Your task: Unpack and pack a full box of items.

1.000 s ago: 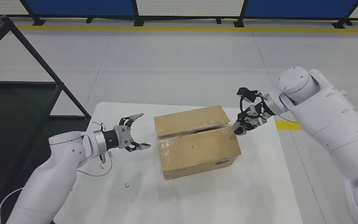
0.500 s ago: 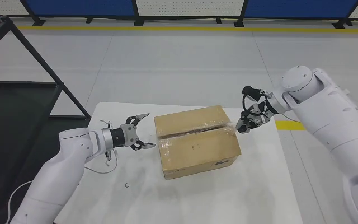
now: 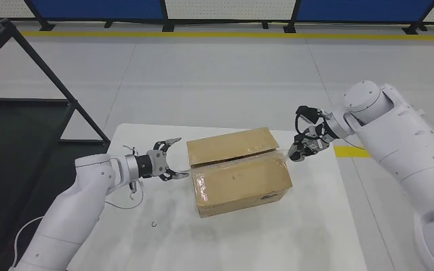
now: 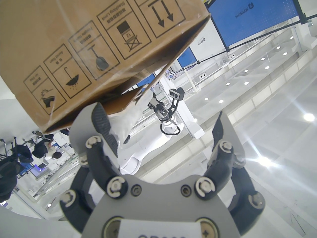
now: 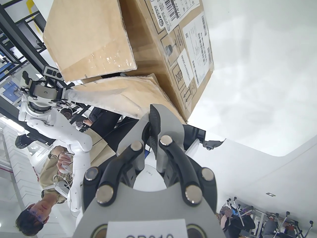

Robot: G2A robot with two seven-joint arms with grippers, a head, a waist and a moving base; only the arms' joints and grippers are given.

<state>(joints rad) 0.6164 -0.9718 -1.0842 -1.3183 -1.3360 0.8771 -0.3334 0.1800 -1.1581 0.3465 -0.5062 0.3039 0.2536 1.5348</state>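
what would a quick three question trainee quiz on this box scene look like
1. True or false: the cardboard box stands on the floor.
2. Pick one: the box's top flaps are A) folded fully outward, B) parted along the middle seam, C) cut off.
3. Fill in: the left gripper is open, while the right gripper is ___.

Key
1. False. It sits on the white table.
2. B
3. shut
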